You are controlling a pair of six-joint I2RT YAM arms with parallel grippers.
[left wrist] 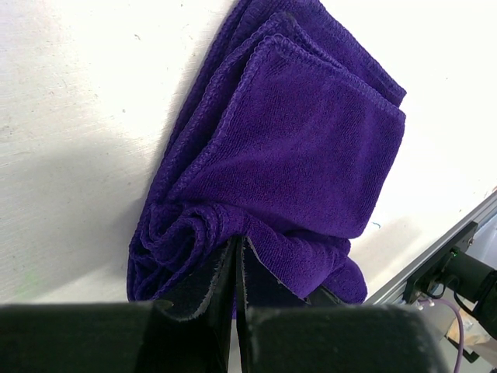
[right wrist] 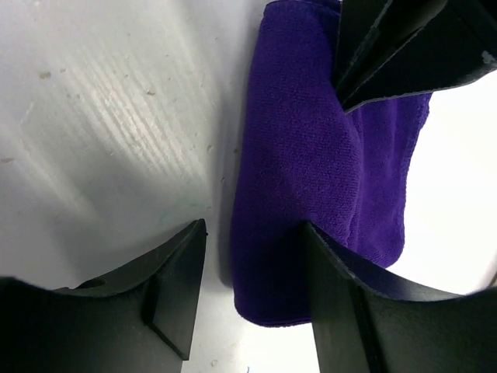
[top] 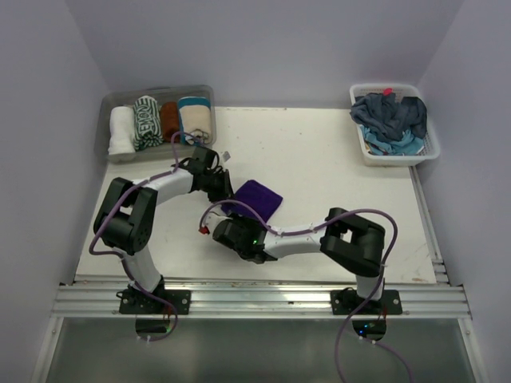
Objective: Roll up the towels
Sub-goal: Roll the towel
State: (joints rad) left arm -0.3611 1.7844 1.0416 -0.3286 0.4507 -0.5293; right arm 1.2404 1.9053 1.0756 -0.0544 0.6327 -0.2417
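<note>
The purple towel [top: 259, 197] lies mid-way across the bench [top: 319, 152], one end loosely rolled. The left gripper [left wrist: 237, 252] is pinched tight on that roll. The right gripper [right wrist: 255, 233] stands half open beside the towel, holding nothing. Risk: the thin pinch slips and the roll unwinds.

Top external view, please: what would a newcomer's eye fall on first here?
The purple towel, half rolled at mid-table, with the left gripper pinched on its curled end and the right gripper open astride its edge. Next, the rolled towels in the clear tub far left, and the heaped white basket far right.
</note>
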